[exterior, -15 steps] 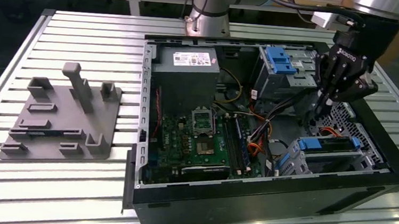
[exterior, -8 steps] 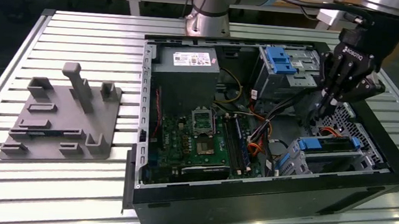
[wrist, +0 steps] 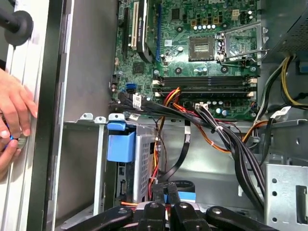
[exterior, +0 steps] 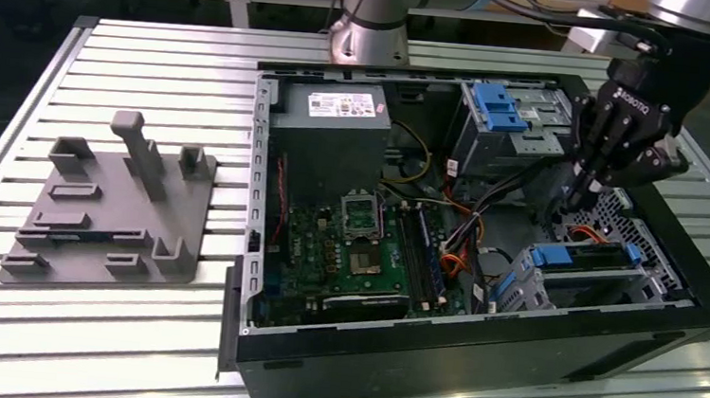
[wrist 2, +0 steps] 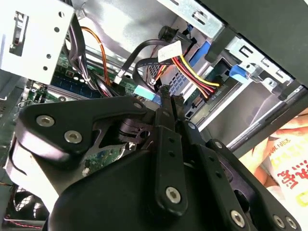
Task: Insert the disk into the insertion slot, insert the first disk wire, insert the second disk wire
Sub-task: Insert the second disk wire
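Open computer case (exterior: 449, 292) on slatted metal table (exterior: 129, 333); grey fixture plate (exterior: 107, 208) well apart at the exterior view's left. Gripper (exterior: 580, 193) lowered inside case at the exterior view's right, fingers (wrist 2: 166, 120) drawn narrow, tips pinching something small among the cables; exact object not discernible. Disk (exterior: 585, 260) with blue carrier seated in insertion slot (exterior: 551, 290), just beside and nearer than gripper. Red-yellow-black wire bundle (wrist 2: 195, 74) running to the disk's end in the second wrist view. Motherboard (wrist: 202, 48) farther in. Person's hand (wrist: 12, 120) resting outside case wall in first wrist view.
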Available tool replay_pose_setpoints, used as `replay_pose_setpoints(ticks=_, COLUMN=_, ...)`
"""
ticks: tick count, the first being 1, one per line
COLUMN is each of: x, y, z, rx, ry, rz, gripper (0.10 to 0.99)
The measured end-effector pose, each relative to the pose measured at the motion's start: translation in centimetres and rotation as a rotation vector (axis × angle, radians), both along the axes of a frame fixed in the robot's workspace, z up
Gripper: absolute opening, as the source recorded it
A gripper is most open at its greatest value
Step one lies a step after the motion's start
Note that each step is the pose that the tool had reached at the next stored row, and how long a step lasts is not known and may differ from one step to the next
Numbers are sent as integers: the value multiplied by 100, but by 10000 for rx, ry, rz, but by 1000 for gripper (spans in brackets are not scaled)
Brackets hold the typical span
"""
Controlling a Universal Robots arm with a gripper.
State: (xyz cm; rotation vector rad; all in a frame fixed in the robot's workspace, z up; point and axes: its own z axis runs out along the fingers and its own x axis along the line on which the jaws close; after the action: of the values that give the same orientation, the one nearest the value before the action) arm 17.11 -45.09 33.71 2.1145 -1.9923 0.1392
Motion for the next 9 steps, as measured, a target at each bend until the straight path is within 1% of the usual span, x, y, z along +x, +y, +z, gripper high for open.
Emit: replay_pose_setpoints(ticks=9, x=0, y=-175, z=0, rx=184, ry=0, rz=-5, gripper=145)
